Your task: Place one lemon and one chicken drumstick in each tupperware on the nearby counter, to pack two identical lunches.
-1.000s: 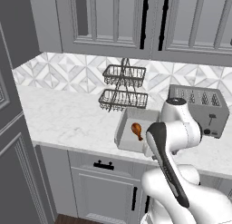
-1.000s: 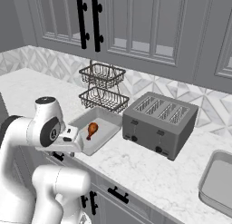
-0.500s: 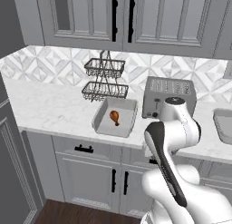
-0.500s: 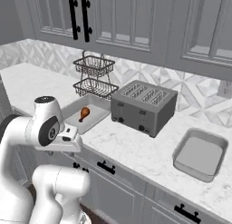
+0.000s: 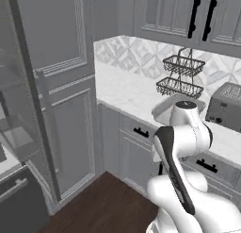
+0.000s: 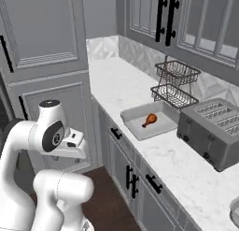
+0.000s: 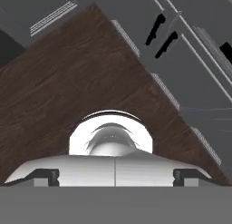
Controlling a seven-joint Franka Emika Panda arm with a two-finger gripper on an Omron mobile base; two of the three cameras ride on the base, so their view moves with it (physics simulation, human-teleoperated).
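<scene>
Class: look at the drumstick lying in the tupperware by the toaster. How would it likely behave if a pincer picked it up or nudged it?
The drumstick is thick at one end and thin at the other, so it would probably pivot rather than slide straight. Its rounded body may roll a little on the flat tupperware floor. Its shape looks stiff, not floppy.

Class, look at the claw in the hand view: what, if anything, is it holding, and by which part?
Nothing is held. The claw is open, its tips wide apart with only the robot's own base, floor and cabinet fronts beyond. The drumstick lies in the tupperware on the counter.
</scene>
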